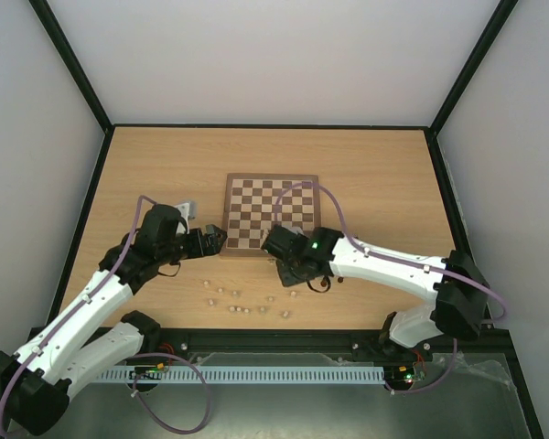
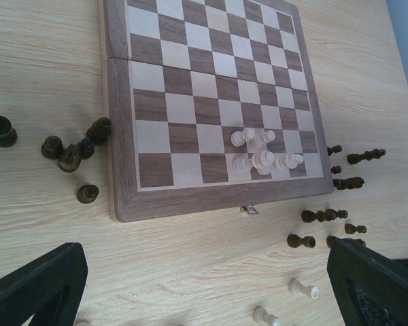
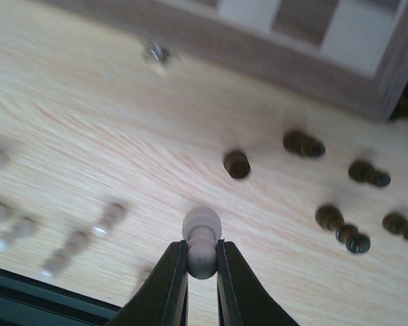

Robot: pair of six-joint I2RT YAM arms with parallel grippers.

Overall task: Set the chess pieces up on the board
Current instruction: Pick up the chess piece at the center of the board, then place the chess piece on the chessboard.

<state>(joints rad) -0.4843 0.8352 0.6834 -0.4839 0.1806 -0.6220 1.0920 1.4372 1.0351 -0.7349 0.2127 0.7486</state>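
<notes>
From above, the board (image 1: 271,215) lies mid-bench (image 1: 375,174). The left claw (image 1: 216,240) is beside its near left corner and the right claw (image 1: 291,277) at its near edge.

Left wrist: the left claw's fingers (image 2: 37,285) are spread wide. Pale pieces (image 2: 262,157) cluster on the board's near right squares, with dark pieces (image 2: 71,155) on the bench either side.

Right wrist: the right claw pinches one pale piece (image 3: 202,238).

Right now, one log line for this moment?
right jaws: shut on pale piece | left jaws: open, empty | board: few pale pieces on it
</notes>
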